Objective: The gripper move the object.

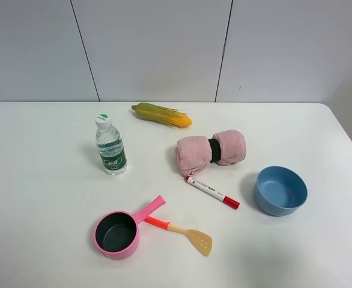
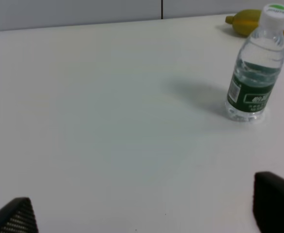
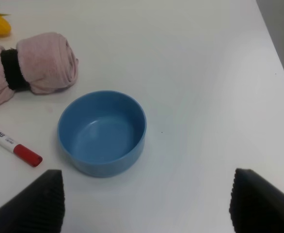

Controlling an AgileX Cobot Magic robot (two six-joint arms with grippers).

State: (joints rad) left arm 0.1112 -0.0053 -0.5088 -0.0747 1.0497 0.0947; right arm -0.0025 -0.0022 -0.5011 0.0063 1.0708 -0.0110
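The white marker pen with a red cap (image 1: 212, 192) lies flat on the white table between the pink rolled towel (image 1: 211, 151) and the blue bowl (image 1: 280, 190). Its capped end also shows in the right wrist view (image 3: 11, 144). No arm shows in the exterior high view. The right gripper (image 3: 147, 204) is open and empty above the table, its dark fingertips (image 3: 40, 199) wide apart, just short of the bowl (image 3: 102, 132). The left gripper (image 2: 142, 211) is open and empty over bare table, some way from the water bottle (image 2: 256, 65).
A corn cob (image 1: 161, 114) lies at the back. A water bottle (image 1: 110, 146) stands left of centre. A pink saucepan (image 1: 121, 231) and an orange-handled wooden spatula (image 1: 182, 231) lie at the front. The table's right edge (image 1: 348, 129) is near the bowl.
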